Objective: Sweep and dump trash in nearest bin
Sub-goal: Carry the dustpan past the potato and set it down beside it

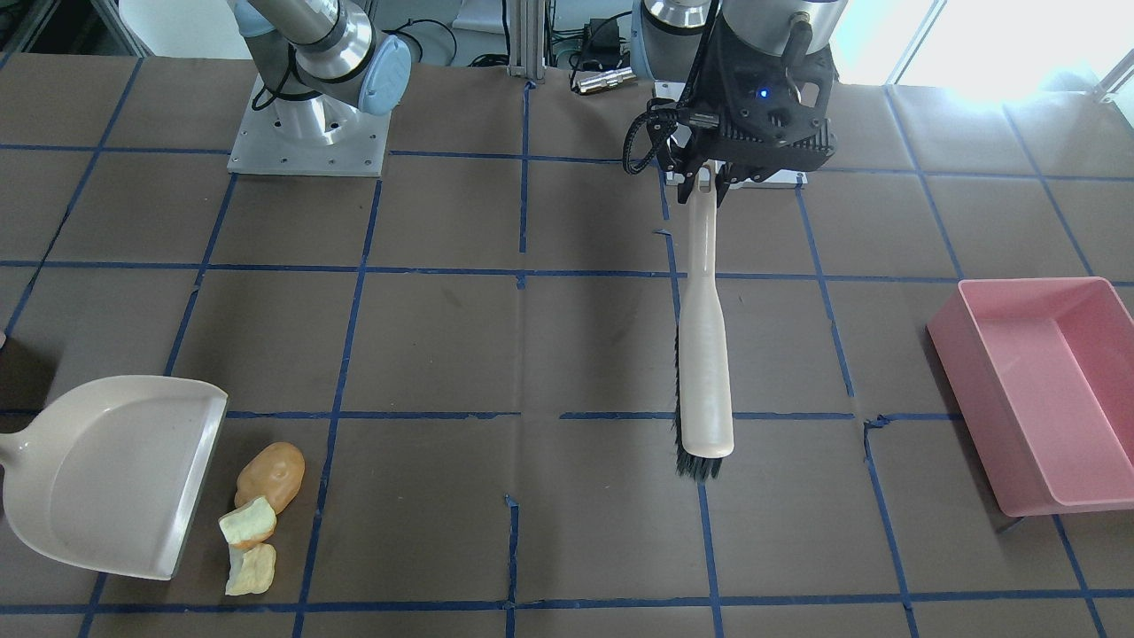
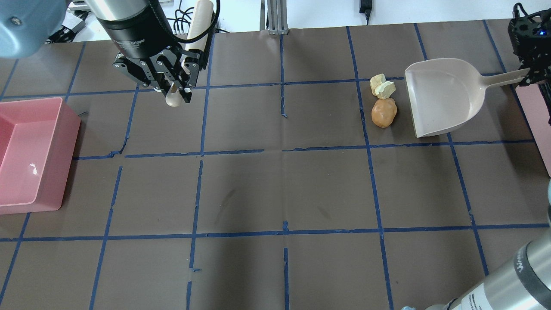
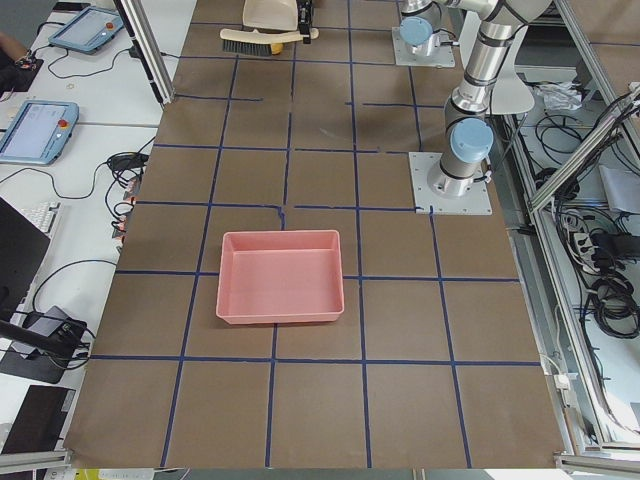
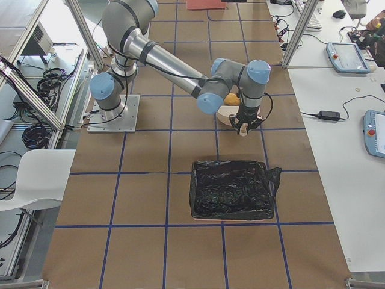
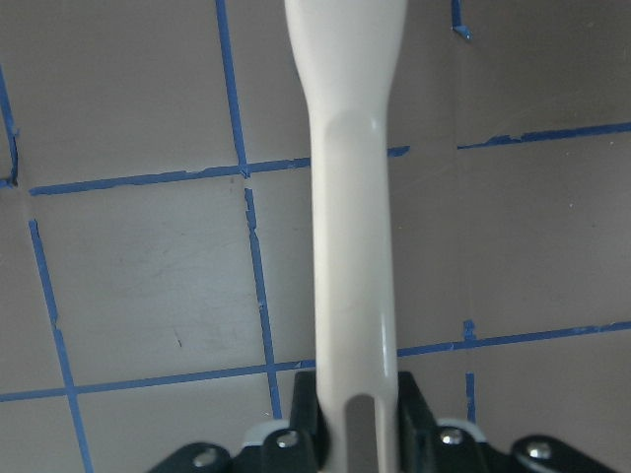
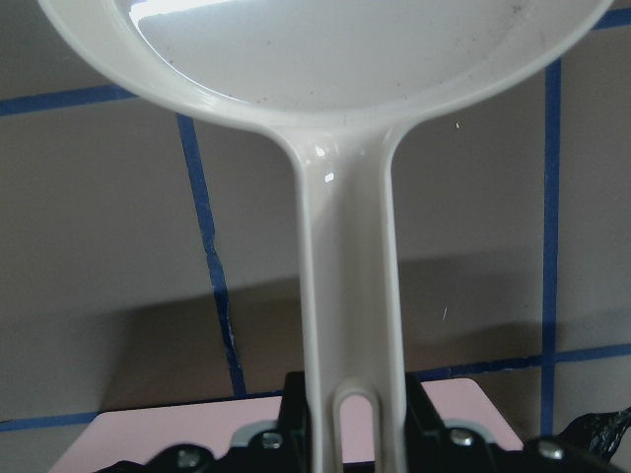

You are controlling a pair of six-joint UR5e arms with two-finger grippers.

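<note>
Showing fully only from right: black-bagged bin (image 4: 231, 164)

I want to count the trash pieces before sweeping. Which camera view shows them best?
Exterior front-facing: the orange-brown lump, middle pale chunk and lowest pale chunk show distinctly. Overhead shows them too, chunks overlapping. Exterior right shows only some orange behind the right arm, exterior left a bit by the brush; other views show none.
</note>
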